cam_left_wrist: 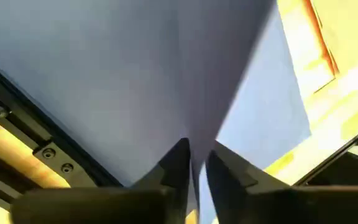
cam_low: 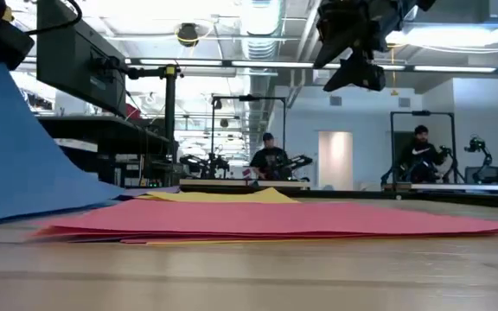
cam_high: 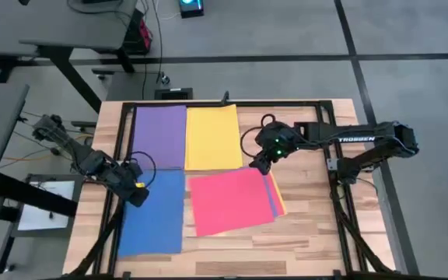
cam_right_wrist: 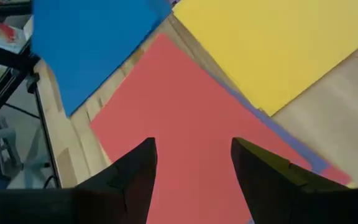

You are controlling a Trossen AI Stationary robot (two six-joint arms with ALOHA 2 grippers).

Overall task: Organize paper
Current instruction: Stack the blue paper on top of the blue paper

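Note:
The paper lies as several coloured sheets on the wooden table. A purple sheet (cam_high: 159,136) and a yellow sheet (cam_high: 212,136) lie flat side by side at the far side. A red-pink sheet (cam_high: 232,200) tops a small stack whose purple and orange edges (cam_high: 277,194) show along its right side. My left gripper (cam_high: 137,190) is shut on the blue sheet (cam_high: 155,214) at the near left. My right gripper (cam_high: 261,163) hangs open above the red-pink sheet's far right corner, touching nothing. My left gripper pinches the blue sheet's left edge near its far corner (cam_left_wrist: 197,134) between its two fingers (cam_left_wrist: 178,158), one single layer. In the low view that side of the sheet (cam_low: 15,147) is raised and slopes down; the rest lies on the table.
Black frame rails (cam_high: 224,103) run along the table's far edge and down both sides. A white printed sheet (cam_high: 49,204) lies off the table to the left. Bare wood (cam_high: 302,241) shows at the near right. Two people (cam_low: 269,155) sit far back in the room.

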